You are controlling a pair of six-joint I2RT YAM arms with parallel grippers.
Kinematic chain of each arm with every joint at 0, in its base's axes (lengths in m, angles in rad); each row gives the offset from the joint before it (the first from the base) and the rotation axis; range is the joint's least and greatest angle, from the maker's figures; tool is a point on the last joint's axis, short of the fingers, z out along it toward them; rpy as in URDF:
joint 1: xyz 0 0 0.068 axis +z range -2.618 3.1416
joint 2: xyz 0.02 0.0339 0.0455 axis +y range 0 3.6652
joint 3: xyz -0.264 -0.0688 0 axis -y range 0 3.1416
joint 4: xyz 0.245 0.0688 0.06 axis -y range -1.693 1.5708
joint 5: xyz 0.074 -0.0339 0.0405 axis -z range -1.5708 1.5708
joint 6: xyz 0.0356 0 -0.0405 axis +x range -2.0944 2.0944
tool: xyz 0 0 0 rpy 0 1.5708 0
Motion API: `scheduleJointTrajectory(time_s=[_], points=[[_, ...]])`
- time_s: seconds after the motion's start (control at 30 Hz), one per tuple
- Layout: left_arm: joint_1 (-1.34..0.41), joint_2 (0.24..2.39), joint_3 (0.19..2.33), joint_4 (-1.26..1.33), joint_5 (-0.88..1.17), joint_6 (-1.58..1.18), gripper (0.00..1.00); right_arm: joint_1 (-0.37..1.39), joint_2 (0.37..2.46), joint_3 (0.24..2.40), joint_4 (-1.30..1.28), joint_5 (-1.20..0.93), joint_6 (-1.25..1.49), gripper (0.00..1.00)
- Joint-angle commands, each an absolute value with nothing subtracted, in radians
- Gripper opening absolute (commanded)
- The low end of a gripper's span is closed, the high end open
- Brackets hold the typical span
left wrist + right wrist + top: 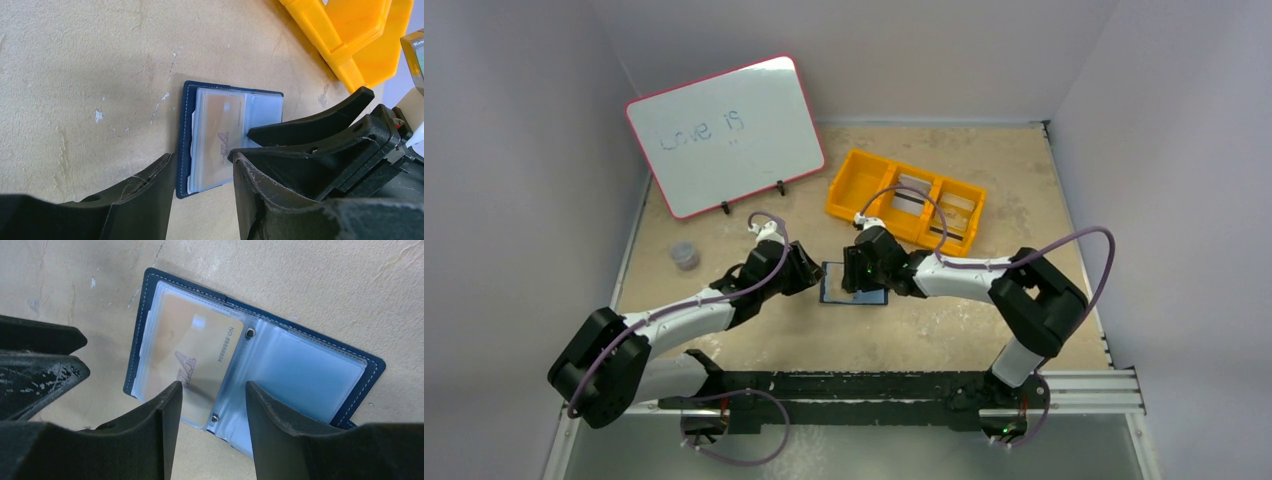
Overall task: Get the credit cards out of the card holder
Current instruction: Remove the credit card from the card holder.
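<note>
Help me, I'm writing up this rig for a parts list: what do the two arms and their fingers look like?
Both the left arm and right arm have white link tubes between bulky black joint housings. A purple cable loops along each. The fingers are matte black, wedge-shaped, tapering to blunt tips, with pale scuffs. A green light glows at the right wrist.
</note>
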State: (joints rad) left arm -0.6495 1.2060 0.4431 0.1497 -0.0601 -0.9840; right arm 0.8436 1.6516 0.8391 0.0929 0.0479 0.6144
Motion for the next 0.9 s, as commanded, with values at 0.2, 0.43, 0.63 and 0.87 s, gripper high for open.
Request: scheduleJointTrajectory(time_s=[0.2, 0.43, 0.63, 0.87], points=[[-0.653, 1.198, 0.458, 0.179, -0.082, -0.973, 0.45, 0.892, 1.776, 0.935, -0.027, 0.212, 0.691, 0.46], [-0.653, 1.207, 0.465, 0.171, -0.080, -0.969, 0.45, 0.892, 1.801, 0.910, -0.072, 0.234, 0.752, 0.33], [-0.653, 1.220, 0.471, 0.181, -0.063, -0.968, 0.45, 0.883, 1.817, 0.887, 0.012, 0.156, 0.726, 0.12], [-0.654, 1.237, 0.481, 0.186, -0.040, -0.956, 0.45, 0.747, 1.776, 0.751, 0.224, -0.075, 0.732, 0.00]])
